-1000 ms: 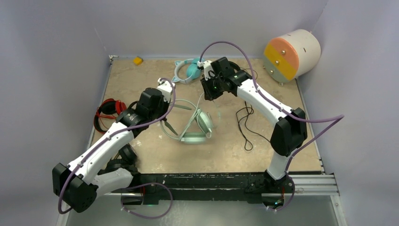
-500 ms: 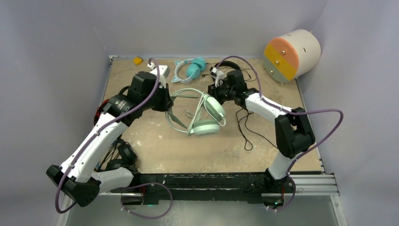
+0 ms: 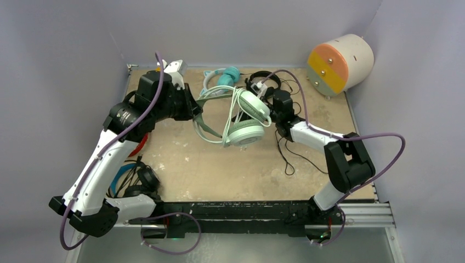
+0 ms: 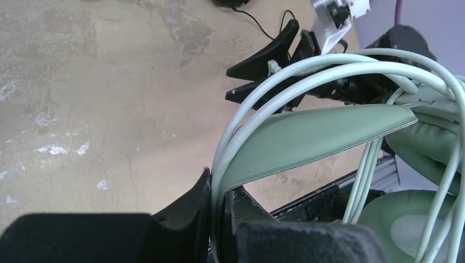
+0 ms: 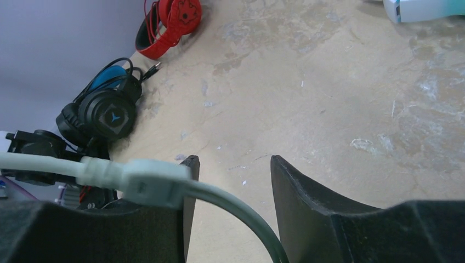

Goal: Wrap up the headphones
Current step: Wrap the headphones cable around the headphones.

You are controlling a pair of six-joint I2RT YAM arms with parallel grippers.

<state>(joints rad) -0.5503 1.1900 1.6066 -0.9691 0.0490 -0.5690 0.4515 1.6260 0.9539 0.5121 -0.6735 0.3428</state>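
Observation:
The mint-green headphones [image 3: 244, 118] hang lifted above the table's middle, their cable looped around the band. My left gripper [image 3: 194, 112] is shut on the headband [image 4: 318, 137] and a strand of cable; in the left wrist view the jaws [image 4: 222, 189] pinch them. My right gripper [image 3: 270, 109] reaches in beneath the ear cups. In the right wrist view it [image 5: 233, 164] is open, and the mint cable with its inline block [image 5: 148, 181] runs loose between the fingers.
Teal cat-eared headphones [image 3: 225, 76] and a black headset [image 3: 263, 81] lie at the back. Red headphones [image 5: 170, 22] and a black pair with a blue band [image 5: 104, 112] lie at the left edge. A loose black cable [image 3: 288, 148] trails on the right. The cream drum [image 3: 340, 63] stands outside the back right corner.
My left arm has raised the mint headphones and carried them toward the back. My right gripper has turned beneath the ear cups and opened on the cable.

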